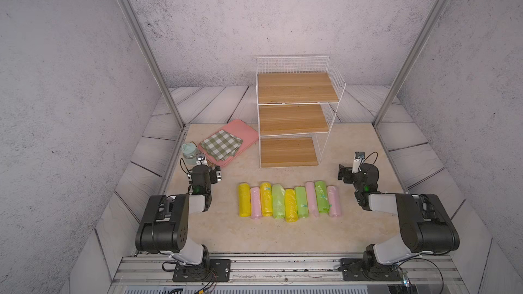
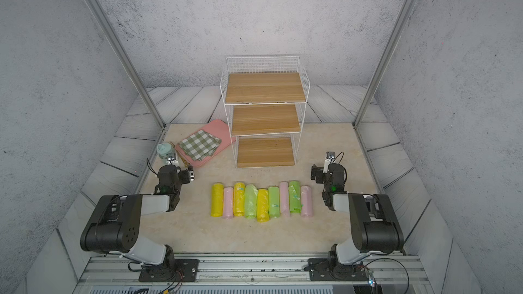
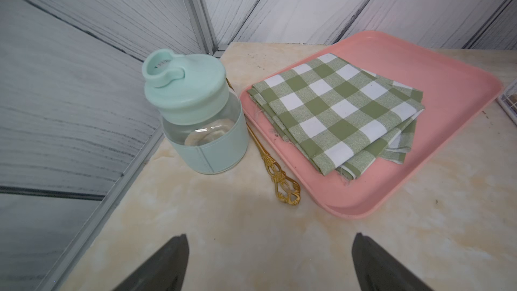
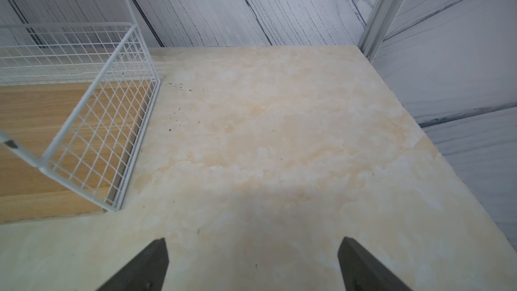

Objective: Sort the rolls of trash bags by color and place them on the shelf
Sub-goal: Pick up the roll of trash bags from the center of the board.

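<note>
Several rolls of trash bags lie side by side in a row on the beige table, seen in both top views: three yellow (image 1: pixel 244 199), three pale pink (image 1: pixel 255 203) and three light green (image 1: pixel 278 200), colours mixed. Behind the row stands the shelf (image 1: pixel 297 89) (image 2: pixel 264 89), white wire with three bare wooden boards. My left gripper (image 1: pixel 203 171) (image 3: pixel 271 236) is open and holds nothing, left of the row, facing the back-left corner. My right gripper (image 1: pixel 359 169) (image 4: pixel 254 239) is open over bare table, right of the row. The shelf's wire side (image 4: pixel 106 124) shows beside it.
A pink tray (image 1: pixel 246 131) with a folded green-checked cloth (image 1: pixel 220 144) lies left of the shelf. A mint-lidded glass bottle (image 3: pixel 195 113) and a gold ornate utensil (image 3: pixel 282 183) sit just ahead of the left gripper. Metal frame posts and grey walls close in the table.
</note>
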Robot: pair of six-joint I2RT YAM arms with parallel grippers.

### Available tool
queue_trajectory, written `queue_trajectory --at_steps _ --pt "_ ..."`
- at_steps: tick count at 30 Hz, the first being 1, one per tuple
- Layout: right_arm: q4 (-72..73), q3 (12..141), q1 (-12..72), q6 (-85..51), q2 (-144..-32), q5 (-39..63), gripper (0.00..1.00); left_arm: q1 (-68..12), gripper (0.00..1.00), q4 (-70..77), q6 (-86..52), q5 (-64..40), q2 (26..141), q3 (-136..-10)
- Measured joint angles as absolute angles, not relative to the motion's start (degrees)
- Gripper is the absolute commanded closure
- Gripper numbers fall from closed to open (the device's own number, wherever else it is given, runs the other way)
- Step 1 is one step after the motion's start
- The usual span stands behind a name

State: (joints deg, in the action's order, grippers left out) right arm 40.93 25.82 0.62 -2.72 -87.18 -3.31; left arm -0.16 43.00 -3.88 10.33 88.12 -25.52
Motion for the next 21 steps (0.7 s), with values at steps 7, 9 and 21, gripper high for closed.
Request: queue_trajectory --at_steps 7,9,21 --pt "40.9 25.8 0.6 -2.7 -87.2 -3.3 0.01 -0.6 0.03 43.0 -3.9 11.2 88.1 -25.5" --pt "40.9 25.8 0.6 -2.7 -87.2 -3.3 0.01 -0.6 0.03 43.0 -3.9 11.3 88.1 -25.5" --pt "40.9 25.8 0.6 -2.7 -87.2 -3.3 0.01 -0.6 0.03 43.0 -3.9 11.3 88.1 -25.5"
